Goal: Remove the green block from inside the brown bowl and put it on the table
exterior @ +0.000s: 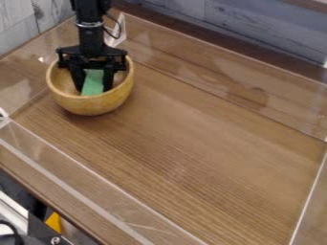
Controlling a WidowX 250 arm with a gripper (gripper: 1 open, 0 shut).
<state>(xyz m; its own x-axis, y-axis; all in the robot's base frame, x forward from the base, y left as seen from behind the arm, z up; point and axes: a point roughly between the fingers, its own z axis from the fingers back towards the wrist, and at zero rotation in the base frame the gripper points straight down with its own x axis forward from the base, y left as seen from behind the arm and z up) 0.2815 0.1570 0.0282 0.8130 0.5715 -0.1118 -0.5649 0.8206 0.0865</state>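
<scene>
The brown bowl [92,103] sits on the table [192,153] at the far left. Inside it, the green block [94,83] stands tilted, its lower end near the bowl's bottom. My black gripper [92,73] points straight down into the bowl, its fingers pressed on either side of the block's upper part, shut on it. The block's top is hidden behind the fingers.
Clear plastic edging [76,196] runs along the table's front and sides, and a clear plastic stand [118,27] rises just behind the bowl. A grey plank wall [255,24] backs the table. Bare wood-grain tabletop stretches to the right of the bowl.
</scene>
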